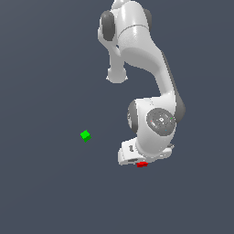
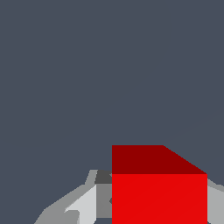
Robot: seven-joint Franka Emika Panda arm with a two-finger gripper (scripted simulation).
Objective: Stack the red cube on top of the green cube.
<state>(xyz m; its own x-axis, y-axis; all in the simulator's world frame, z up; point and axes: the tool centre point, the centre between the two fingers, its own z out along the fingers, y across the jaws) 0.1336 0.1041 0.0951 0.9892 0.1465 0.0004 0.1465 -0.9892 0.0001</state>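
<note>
Red, the small plain cube (image 2: pixel 159 192) sits clamped between the white gripper's (image 1: pixel 141 161) fingers, ready for carrying; the small bright green cube (image 1: pixel 85 135) waits well apart.

A: Where do you see the red cube (image 1: pixel 142 164)?

B: You'll find it low in the exterior view, only a thin bright sliver showing. In the wrist view the red cube (image 2: pixel 159 192) fills the near corner, 2 faces visible, 1 darker.

A: And the green cube (image 1: pixel 85 135)?

B: Small, bright, solid green, turned corner-on, lying well apart toward the exterior view's left and slightly higher.
</note>
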